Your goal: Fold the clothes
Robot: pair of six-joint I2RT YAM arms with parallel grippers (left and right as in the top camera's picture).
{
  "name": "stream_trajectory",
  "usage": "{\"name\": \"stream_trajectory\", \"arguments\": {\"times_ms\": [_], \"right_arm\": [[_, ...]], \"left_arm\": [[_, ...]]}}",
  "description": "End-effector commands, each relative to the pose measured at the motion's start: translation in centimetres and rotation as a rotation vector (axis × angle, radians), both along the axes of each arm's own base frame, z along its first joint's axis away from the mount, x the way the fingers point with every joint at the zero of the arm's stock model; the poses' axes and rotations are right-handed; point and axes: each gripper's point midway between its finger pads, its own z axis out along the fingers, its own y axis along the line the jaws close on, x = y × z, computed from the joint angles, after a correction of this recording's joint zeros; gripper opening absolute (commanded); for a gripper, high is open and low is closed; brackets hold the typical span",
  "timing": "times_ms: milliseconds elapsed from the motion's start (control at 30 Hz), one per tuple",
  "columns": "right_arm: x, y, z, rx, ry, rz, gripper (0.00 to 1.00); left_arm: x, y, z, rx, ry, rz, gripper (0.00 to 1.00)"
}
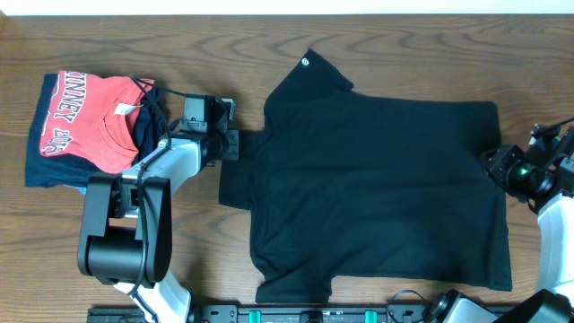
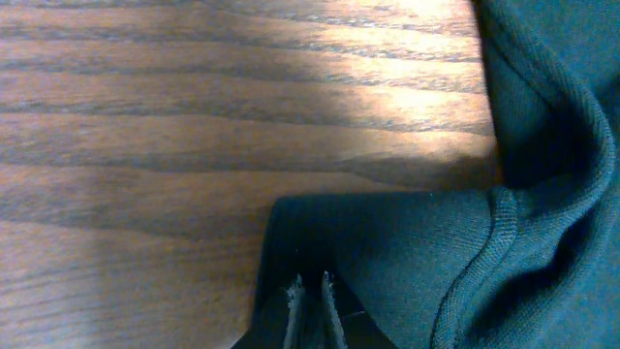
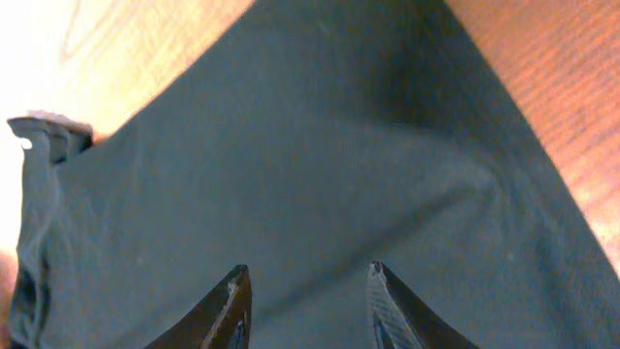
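Place: a robot test bench, most like a lab or workshop; the room around it stays out of view.
Surface: a wood-grain table (image 1: 404,36) fills every view.
Machines: a left arm (image 1: 134,224) and a right arm (image 1: 554,215), black and white, stand at the near edge.
Mounting: a black rail (image 1: 296,314) with teal fittings runs along that edge.
Wiring: a loose black cable (image 1: 175,92) lies by the left arm.
Goods: a black shirt (image 1: 377,179) spread flat; a pile (image 1: 85,126) of folded clothes at the left.
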Motion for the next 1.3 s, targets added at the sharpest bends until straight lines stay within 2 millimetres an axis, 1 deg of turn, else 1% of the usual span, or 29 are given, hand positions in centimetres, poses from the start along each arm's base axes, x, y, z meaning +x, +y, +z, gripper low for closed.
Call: {"name": "stream_trajectory", "arguments": {"times_ms": [0, 33, 100, 167, 267, 300, 400, 433, 467, 533, 600, 633, 700, 800, 867, 967, 1133, 1267], "right_arm": [[-0.1, 0.3, 0.1, -0.025, 0.004, 0.039, 0.38], [-0.4, -0.1, -0.2, -0.044, 0.027, 0.028, 0.38], [-0.9, -0.5, -0.7, -0.067, 0.059, 0.010, 0.39], [-1.2, -0.6, -0.9, -0.069, 0.070, 0.006, 0.42], [-1.1, -0.4, -1.0, -0.067, 0.071, 0.012, 0.48], [-1.1, -0.3, -1.1, -0.066, 0.073, 0.015, 0.48], [-1.2, 0.1, -1.5, -0.058, 0.091, 0.027, 0.48], [-1.2, 0.2, -1.7, -0.055, 0.096, 0.028, 0.47], [-1.0, 0.0, -1.8, -0.059, 0.097, 0.020, 0.45], [-0.4, -0.8, -2.1, -0.070, 0.091, -0.019, 0.35], [0.4, -1.4, -2.3, -0.065, 0.076, -0.053, 0.20], [0.9, -1.6, -2.6, -0.056, 0.069, -0.073, 0.16], [1.8, -1.9, -3.3, -0.050, 0.059, -0.086, 0.13], [3.2, -2.3, -5.0, -0.046, 0.060, -0.084, 0.12], [3.9, -2.6, -6.4, -0.035, 0.082, -0.081, 0.13], [4.8, -3.1, -8.0, -0.016, 0.123, -0.078, 0.17], [6.0, -3.6, -9.2, 0.007, 0.174, -0.070, 0.20], [6.6, -3.3, -10.1, 0.013, 0.190, -0.057, 0.19]], "left_arm": [[-0.6, 2.2, -2.2, 0.112, 0.049, 0.056, 0.10], [-0.4, 3.5, -2.1, 0.152, 0.047, 0.125, 0.10], [-0.1, 5.0, -1.9, 0.188, 0.039, 0.203, 0.10], [0.4, 5.8, -1.4, 0.175, 0.028, 0.235, 0.10], [1.1, 5.6, 0.1, 0.115, 0.014, 0.230, 0.11], [1.2, 5.2, 0.7, 0.093, 0.009, 0.220, 0.15], [1.3, 4.1, 3.0, 0.038, -0.017, 0.187, 0.17], [1.2, 3.7, 4.0, 0.018, -0.031, 0.172, 0.22], [1.2, 3.2, 4.9, -0.006, -0.046, 0.156, 0.24], [1.1, 1.9, 7.4, -0.068, -0.094, 0.095, 0.26], [0.9, 0.7, 9.8, -0.131, -0.138, 0.053, 0.26], [0.8, 0.2, 10.6, -0.150, -0.154, 0.036, 0.26], [0.7, -0.5, 11.4, -0.151, -0.177, 0.009, 0.26], [0.2, -1.9, 10.9, -0.134, -0.170, -0.056, 0.24], [0.0, -3.1, 10.1, -0.120, -0.161, -0.110, 0.21], [-0.3, -4.7, 8.6, -0.102, -0.141, -0.171, 0.21], [-0.1, -5.2, 5.2, -0.066, -0.084, -0.173, 0.21], [0.7, -5.3, 2.9, -0.065, -0.074, -0.171, 0.21]]}}
